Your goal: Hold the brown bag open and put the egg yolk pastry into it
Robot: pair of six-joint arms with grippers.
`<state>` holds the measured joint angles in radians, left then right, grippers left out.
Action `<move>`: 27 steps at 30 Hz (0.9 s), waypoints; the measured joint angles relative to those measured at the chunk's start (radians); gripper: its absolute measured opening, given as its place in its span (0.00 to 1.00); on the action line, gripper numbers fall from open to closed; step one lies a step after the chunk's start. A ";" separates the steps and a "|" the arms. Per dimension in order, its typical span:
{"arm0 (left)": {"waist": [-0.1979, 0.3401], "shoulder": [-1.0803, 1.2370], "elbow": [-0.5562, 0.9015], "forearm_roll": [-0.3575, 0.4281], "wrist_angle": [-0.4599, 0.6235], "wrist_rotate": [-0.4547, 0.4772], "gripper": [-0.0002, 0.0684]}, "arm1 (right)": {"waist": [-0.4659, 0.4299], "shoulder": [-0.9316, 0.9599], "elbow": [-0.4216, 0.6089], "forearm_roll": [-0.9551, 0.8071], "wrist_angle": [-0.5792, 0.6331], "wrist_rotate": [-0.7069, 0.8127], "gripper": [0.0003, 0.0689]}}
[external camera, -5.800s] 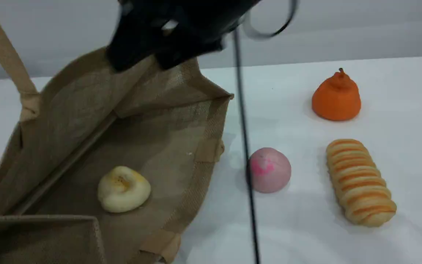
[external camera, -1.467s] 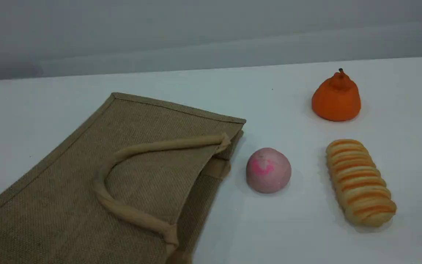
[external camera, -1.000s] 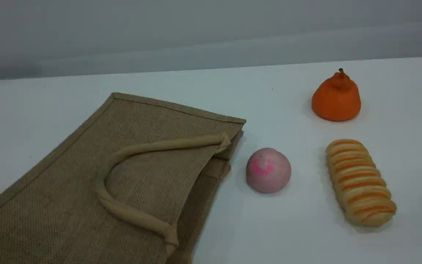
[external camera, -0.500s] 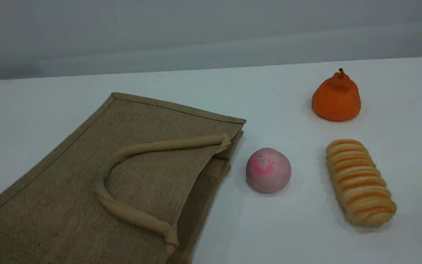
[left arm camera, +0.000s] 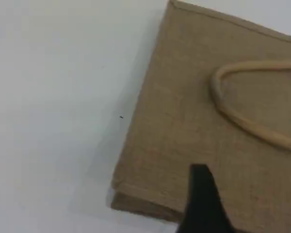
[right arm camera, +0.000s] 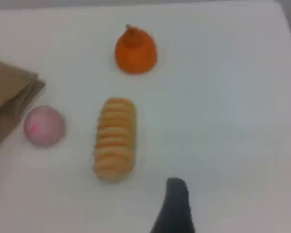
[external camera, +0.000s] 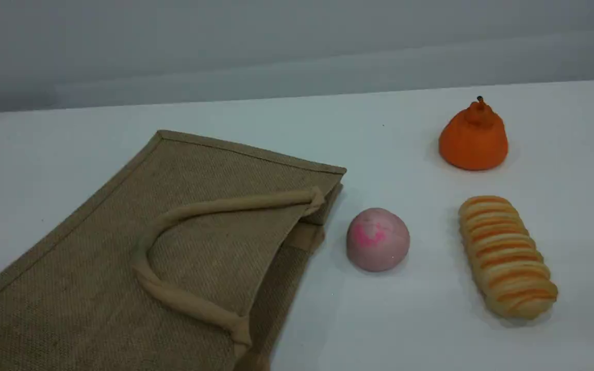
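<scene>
The brown bag lies flat on the white table at the left, its mouth shut and its beige handle draped over the top face. The egg yolk pastry is hidden from every view. Neither gripper shows in the scene view. In the left wrist view, my left gripper hovers above the bag near its edge, with one dark fingertip showing and nothing in it. My right gripper hangs over bare table, right of the pastries, open and holding nothing. The bag's corner shows at that view's left edge.
A pink-swirled round bun sits just right of the bag's mouth. A long orange-striped loaf lies further right. An orange pear-shaped piece stands behind the loaf.
Some seconds ago the bag was held open with the cream pastry lying inside and a dark arm above it. Now it lies flat and shut, with no arm in the scene view. Nothing on the table moved over the last second.
</scene>
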<state>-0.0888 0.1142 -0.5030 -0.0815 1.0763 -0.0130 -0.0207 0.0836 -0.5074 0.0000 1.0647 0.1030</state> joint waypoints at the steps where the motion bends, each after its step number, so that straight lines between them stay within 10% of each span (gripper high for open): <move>1: 0.000 0.000 0.000 0.000 0.000 0.001 0.61 | -0.001 -0.020 0.000 0.000 0.000 0.000 0.77; 27: -0.002 -0.114 -0.001 0.000 0.001 0.001 0.61 | 0.000 -0.084 0.001 0.000 0.000 -0.001 0.77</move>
<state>-0.0908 0.0000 -0.5039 -0.0815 1.0774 -0.0117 -0.0210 0.0000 -0.5063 0.0000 1.0649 0.1020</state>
